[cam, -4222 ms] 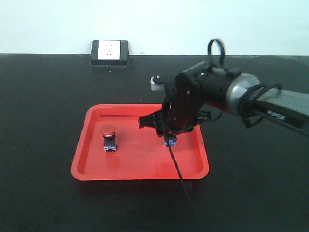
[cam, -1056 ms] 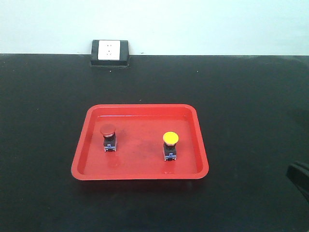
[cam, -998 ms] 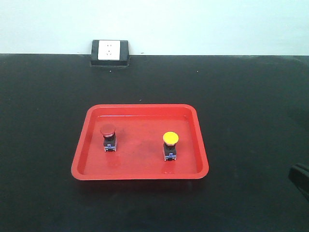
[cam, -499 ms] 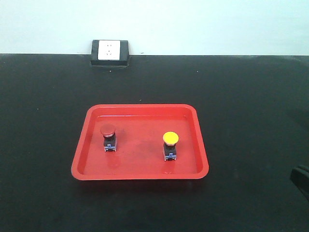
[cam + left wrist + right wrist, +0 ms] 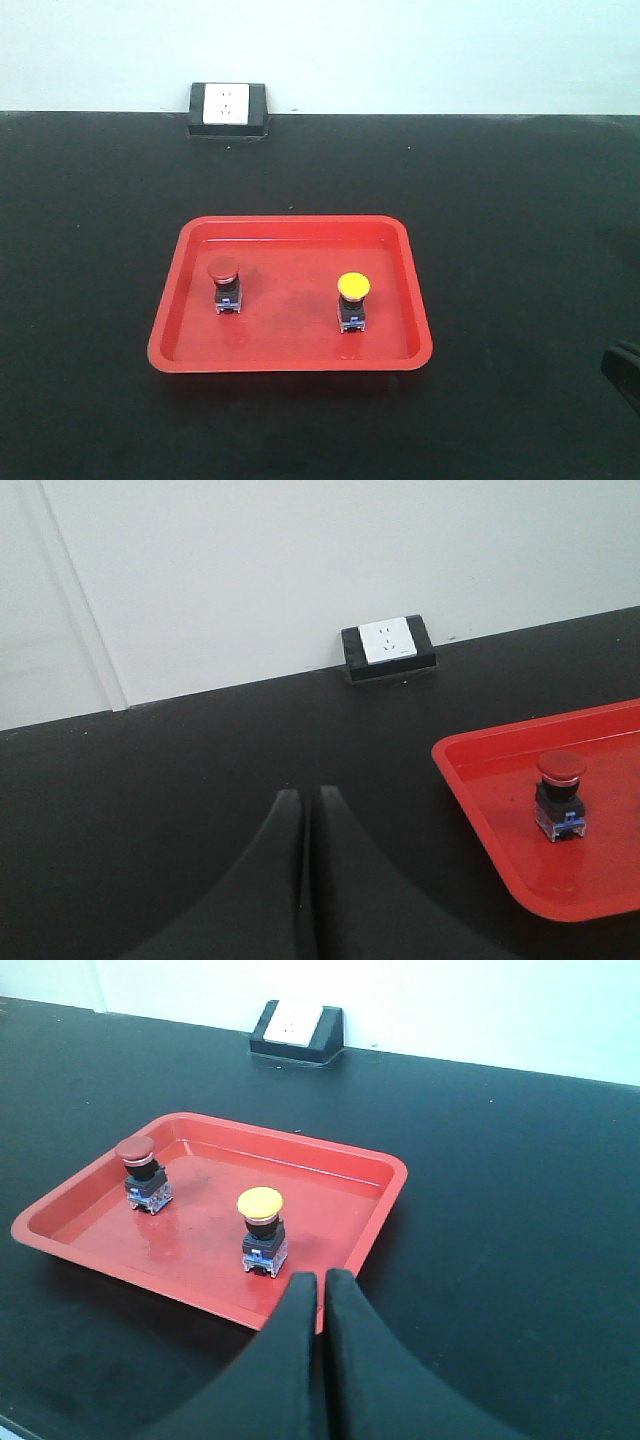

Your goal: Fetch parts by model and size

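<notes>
A red-capped push-button switch (image 5: 224,285) stands upright on the left of the red tray (image 5: 290,360). A yellow-capped switch (image 5: 352,301) stands upright on its right. Both have black bodies and blue-grey bases. In the right wrist view the yellow switch (image 5: 262,1230) and red switch (image 5: 142,1174) stand in the tray (image 5: 370,1230). My right gripper (image 5: 324,1278) is shut and empty, pulled back near the tray's near right corner. My left gripper (image 5: 305,794) is shut and empty over the black table, left of the tray (image 5: 470,800) and the red switch (image 5: 560,794).
A black-framed white wall socket (image 5: 227,108) sits at the table's back edge against the pale wall. The black tabletop (image 5: 520,220) surrounds the tray. A dark piece of my right arm (image 5: 625,370) shows at the front view's lower right edge.
My right arm has lifted off the yellow switch in the tray and pulled back out of the front view to the lower right edge. Both switches have stayed still over the last second.
</notes>
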